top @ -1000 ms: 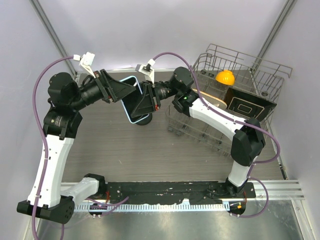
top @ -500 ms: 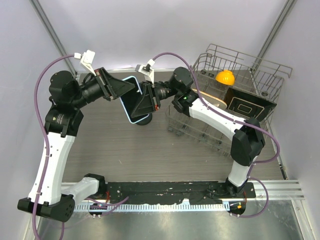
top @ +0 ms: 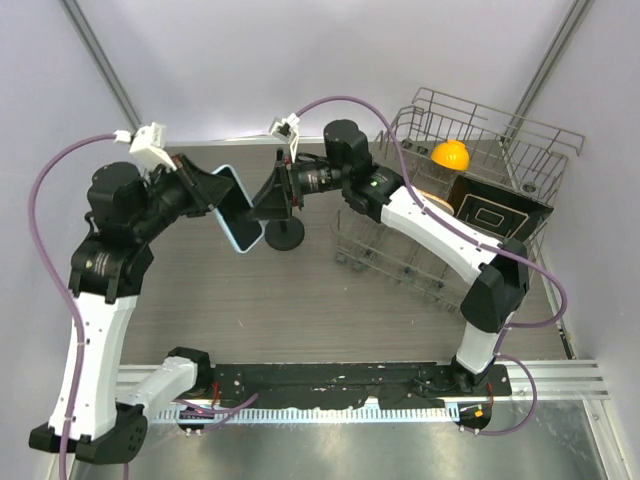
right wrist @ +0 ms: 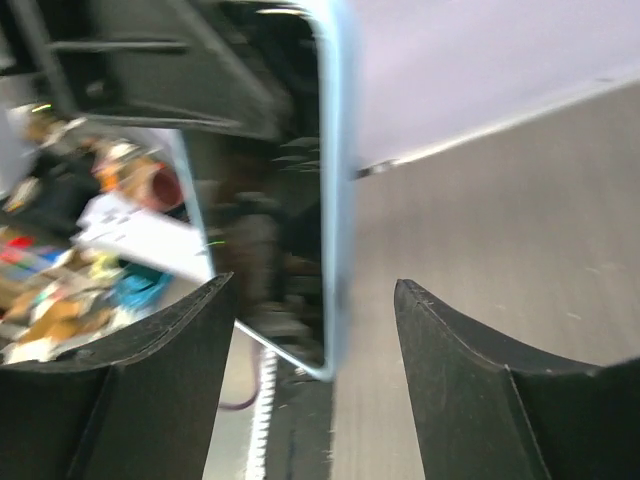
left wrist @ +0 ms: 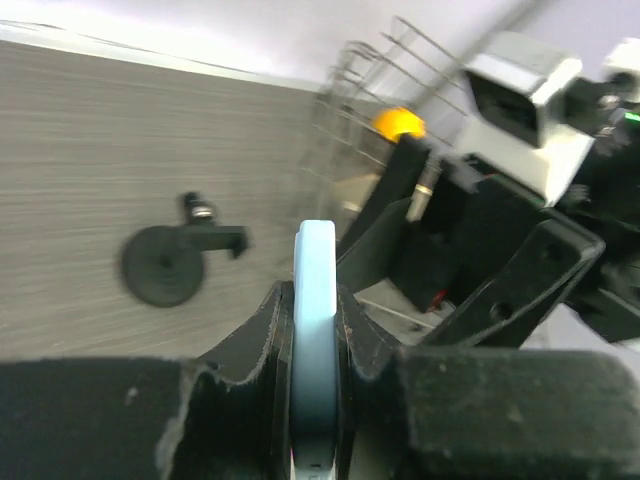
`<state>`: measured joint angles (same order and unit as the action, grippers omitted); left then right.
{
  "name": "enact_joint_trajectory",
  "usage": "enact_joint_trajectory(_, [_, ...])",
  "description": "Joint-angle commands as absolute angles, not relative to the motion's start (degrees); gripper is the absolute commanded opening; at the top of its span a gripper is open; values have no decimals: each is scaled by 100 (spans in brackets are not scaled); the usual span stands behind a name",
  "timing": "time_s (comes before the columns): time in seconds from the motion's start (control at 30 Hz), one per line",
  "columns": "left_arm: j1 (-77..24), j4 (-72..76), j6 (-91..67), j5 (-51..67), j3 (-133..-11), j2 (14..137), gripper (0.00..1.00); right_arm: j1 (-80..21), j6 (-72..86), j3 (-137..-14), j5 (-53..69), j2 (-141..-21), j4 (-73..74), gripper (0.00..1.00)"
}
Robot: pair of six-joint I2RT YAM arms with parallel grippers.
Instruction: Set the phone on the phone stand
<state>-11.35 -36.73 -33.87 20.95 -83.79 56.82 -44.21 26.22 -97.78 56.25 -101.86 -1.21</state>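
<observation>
While the left gripper (left wrist: 315,305) pinches the phone (left wrist: 316,255) and the right gripper (right wrist: 312,285) gapes beside it, the phone stand (top: 284,238) sits under them near a wire rack (top: 480,120) on the grey woodgrain table (top: 300,300), with pale walls around.

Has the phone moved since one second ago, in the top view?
Yes. The phone went left, away from the phone stand, which stays in place.

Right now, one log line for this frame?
left gripper: shut on phone | right gripper: open | phone: aloft, not on phone stand
</observation>
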Motion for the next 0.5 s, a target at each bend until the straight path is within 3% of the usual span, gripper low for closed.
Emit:
enact_joint_trajectory(0.0, [-1107,-4271,-2866,-423,-8693,4993,0,-4491,1073,-10362,2899,-9809,1985,70])
enact_joint_trajectory(0.1, [-1099,-4683,-2725,-1438,-8736,4799,0,-4744,854,-10520,1666,-9738,2538,70])
enact_joint_trajectory(0.13, [-1107,-4824,-2707,-1920,-8736,4781,0,-4842,800,-10608,756,-9808,2923,69])
enact_joint_trajectory(0.23, [-1107,-4895,-2567,-2101,-8657,4702,0,-5106,852,-11362,-541,-10150,3950,63])
enact_joint_trajectory(0.37, [-1107,-4808,-2549,-1995,-8499,4650,0,-5185,826,-12014,-500,-10765,4675,63])
enact_joint_trajectory(0.47, [-1107,-4755,-2558,-1934,-8455,4623,0,-5212,940,-12269,-1367,-11038,4860,70])
